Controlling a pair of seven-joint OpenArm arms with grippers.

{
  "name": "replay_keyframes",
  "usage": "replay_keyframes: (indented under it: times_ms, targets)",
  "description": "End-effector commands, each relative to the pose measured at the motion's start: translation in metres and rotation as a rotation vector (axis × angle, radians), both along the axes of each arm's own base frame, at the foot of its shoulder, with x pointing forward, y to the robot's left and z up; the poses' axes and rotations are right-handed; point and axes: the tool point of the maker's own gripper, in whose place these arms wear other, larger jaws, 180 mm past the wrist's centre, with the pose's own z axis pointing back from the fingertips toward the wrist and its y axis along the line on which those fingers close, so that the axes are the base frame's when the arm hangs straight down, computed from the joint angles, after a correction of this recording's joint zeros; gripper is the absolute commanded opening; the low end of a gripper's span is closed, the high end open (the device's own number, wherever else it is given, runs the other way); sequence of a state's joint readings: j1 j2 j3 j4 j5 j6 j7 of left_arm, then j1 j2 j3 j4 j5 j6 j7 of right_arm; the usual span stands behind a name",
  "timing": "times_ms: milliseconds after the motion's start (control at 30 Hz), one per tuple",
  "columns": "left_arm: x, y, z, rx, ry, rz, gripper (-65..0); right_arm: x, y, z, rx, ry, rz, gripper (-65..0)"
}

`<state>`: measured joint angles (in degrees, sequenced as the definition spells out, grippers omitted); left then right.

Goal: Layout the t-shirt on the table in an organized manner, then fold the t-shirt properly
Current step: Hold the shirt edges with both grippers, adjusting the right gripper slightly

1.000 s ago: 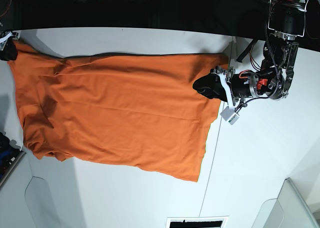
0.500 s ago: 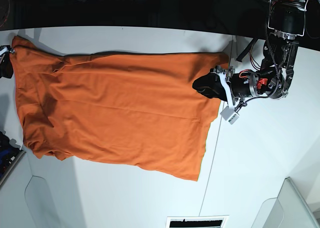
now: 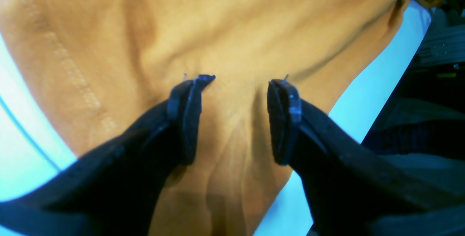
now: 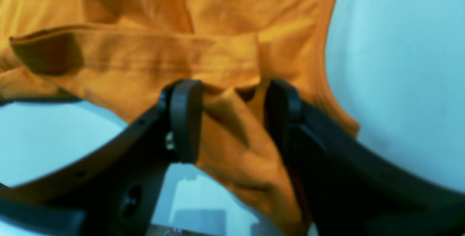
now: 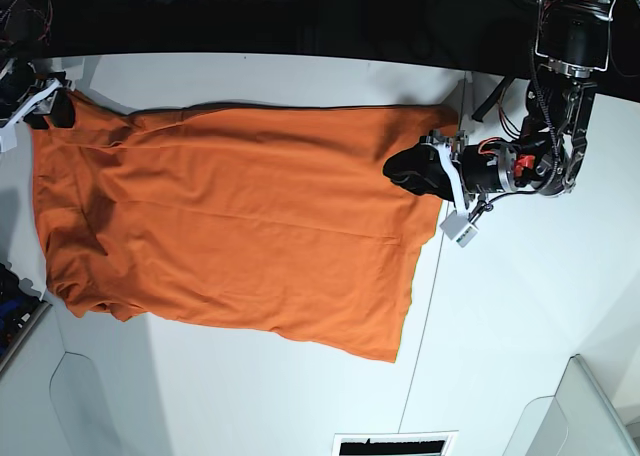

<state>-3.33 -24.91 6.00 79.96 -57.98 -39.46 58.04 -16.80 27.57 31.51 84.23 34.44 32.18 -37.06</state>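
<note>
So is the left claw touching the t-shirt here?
Not touching. The left wrist view shows the left claw open, both fingertips above the t-shirt, with fabric lying below them.

A robotics lab: bare white table (image 5: 520,306), cabled arm (image 5: 560,96), dark surroundings.

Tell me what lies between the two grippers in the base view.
Only the t-shirt, spread flat on the table, spans from the left gripper to the right gripper. Nothing else sits on that stretch in the base view.
</note>
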Motion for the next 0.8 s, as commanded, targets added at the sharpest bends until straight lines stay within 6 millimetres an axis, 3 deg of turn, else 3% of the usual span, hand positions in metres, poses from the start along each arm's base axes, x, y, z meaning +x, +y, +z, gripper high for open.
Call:
replay_keyframes:
  times_ms: [0, 133, 267, 467, 767]
  targets:
    - [0.011, 0.001, 0.014, -0.023, -0.047, 0.004, -33.2, 0.009, -0.005, 0.012, -0.017, -0.037, 0.010, -35.9]
    - [0.011, 0.002, 0.013, -0.015, -0.047, 0.003, -33.2, 0.011, -0.006, 0.017, -0.025, -0.052, 0.010, -43.9]
    - [0.009, 0.002, 0.012, -0.014, -0.042, 0.002, -33.2, 0.017, -0.009, 0.029, -0.042, -0.085, 0.011, -46.0]
    - [0.008, 0.002, 0.011, -0.014, -0.039, 0.002, -33.2, 0.021, -0.005, 0.037, -0.056, -0.109, 0.029, -65.0]
    - [0.008, 0.003, 0.009, 0.000, -0.040, 0.000, -33.2, 0.018, -0.004, 0.036, -0.057, -0.087, 0.038, -65.0]
